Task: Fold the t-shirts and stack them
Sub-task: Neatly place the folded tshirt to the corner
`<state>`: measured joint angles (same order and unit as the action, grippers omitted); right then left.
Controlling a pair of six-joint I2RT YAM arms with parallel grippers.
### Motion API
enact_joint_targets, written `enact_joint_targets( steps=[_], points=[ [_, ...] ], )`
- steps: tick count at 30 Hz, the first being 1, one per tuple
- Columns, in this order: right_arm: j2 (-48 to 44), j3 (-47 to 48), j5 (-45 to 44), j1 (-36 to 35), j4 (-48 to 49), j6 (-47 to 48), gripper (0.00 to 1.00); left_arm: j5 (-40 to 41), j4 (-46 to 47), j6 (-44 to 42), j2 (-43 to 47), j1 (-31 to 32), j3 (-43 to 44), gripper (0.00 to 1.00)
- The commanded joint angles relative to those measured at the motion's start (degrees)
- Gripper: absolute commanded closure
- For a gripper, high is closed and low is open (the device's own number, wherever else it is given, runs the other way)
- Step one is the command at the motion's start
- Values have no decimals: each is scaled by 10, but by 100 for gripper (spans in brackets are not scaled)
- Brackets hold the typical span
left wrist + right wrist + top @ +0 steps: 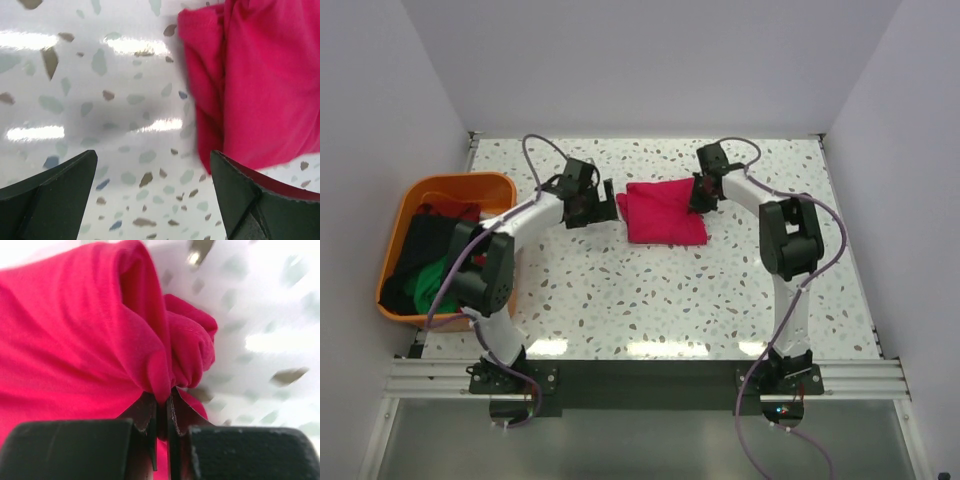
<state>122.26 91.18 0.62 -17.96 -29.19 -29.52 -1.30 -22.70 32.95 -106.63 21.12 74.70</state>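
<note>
A crimson-pink t-shirt lies folded into a rough square on the speckled table, toward the back centre. My right gripper is at its right edge, shut on a bunched fold of the pink cloth. My left gripper hovers low at the shirt's left edge, open, with bare tabletop between its fingers and the pink t-shirt just past its right finger. Green, black and dark red t-shirts lie heaped in the tub.
An orange plastic tub stands at the table's left edge. White walls enclose the table on the left, back and right. The arms' bases are bolted to a rail at the near edge.
</note>
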Motion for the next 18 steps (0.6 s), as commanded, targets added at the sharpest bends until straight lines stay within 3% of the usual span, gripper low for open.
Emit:
enact_joint_targets(
  steps=[1,7,12,18],
  points=[
    [39,68,-51,52,-10,24,100,36,13,-25,124,-1,-40,0],
    [107,237,-66,149,-96,101,100,62,-2,-14,206,-1,-98,0],
    [155,360,-105,201,-178,151,100,111,-38,-18,207,-3,-87,0],
    [185,440,-119,251,-192,182,100,109,-38,-29,196,-6,-68,0]
  ],
)
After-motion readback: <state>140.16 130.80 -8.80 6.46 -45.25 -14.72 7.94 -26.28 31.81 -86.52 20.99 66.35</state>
